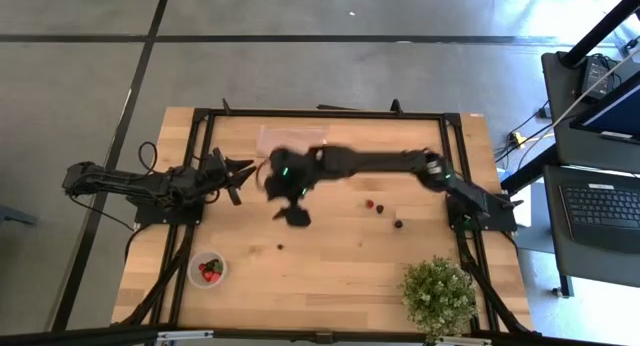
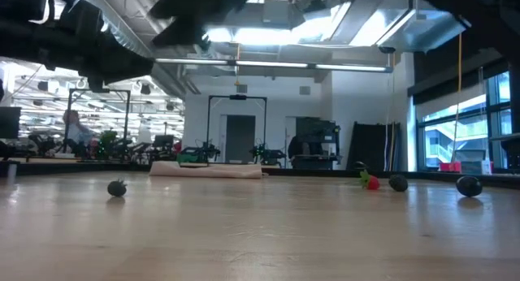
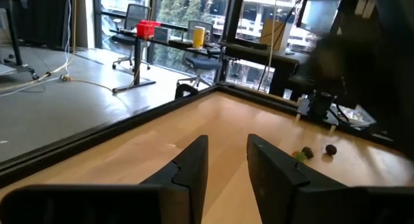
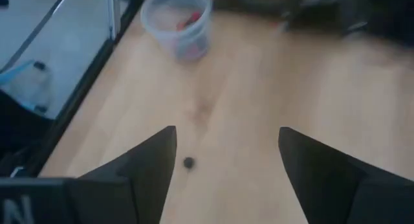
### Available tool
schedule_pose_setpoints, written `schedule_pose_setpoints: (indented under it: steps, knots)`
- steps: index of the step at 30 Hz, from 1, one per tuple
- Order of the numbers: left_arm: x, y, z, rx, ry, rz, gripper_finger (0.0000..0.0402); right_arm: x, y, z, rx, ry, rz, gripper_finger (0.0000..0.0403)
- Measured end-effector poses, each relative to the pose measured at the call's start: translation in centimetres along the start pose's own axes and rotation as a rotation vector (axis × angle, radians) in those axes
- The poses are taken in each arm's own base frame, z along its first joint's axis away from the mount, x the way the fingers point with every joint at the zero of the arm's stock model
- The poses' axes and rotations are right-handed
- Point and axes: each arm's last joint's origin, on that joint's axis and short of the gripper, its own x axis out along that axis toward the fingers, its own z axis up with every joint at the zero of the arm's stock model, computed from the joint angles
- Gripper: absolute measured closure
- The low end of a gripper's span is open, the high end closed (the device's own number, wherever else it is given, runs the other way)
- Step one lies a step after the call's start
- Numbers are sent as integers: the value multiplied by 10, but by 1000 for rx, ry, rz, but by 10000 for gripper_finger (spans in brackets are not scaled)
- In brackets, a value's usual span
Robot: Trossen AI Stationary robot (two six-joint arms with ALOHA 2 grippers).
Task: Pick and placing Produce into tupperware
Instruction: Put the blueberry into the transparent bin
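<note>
The right gripper [image 4: 226,159] hangs over the middle of the table, reached far across toward the left side, its fingers spread wide with nothing between them. Just ahead of it and below, a single dark berry [image 4: 188,162] lies on the bare wood, closer to one finger than the other. Farther out in the same direction stands the tub [image 4: 177,23], near the table's front-left corner, with a few red strawberries [image 1: 209,270] already inside.

Behind the right gripper, back toward its own arm's base, three more fruits wait on the table: a strawberry [image 1: 369,203], a dark berry beside it [image 1: 380,209] and another dark berry a little apart [image 1: 398,224].

The left gripper [image 3: 226,162] waits near its base at the table's left edge, fingers a narrow gap apart and empty.

As a judgement, the task looks well begun but not finished: some fruit is in the tub, and at least four pieces are left on the table. The lone berry near the open right gripper seems the likely next pick.
</note>
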Motion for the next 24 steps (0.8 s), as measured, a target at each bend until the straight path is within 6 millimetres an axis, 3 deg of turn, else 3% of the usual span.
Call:
schedule_pose_setpoints:
  steps: [5,8,16,24]
  knots:
    - [0,-1,4,-24,-37,-7,310,-70,6,16,-26,-73,-43,133]
    - [0,-1,6,-36,-56,-12,315,-96,12,11,-26,-85,-70,133]
    - [0,-2,9,-53,-80,-18,329,-134,33,-48,82,-121,-202,133]
    - [0,-4,8,-15,-69,-89,316,-186,79,-130,179,-398,-382,134]
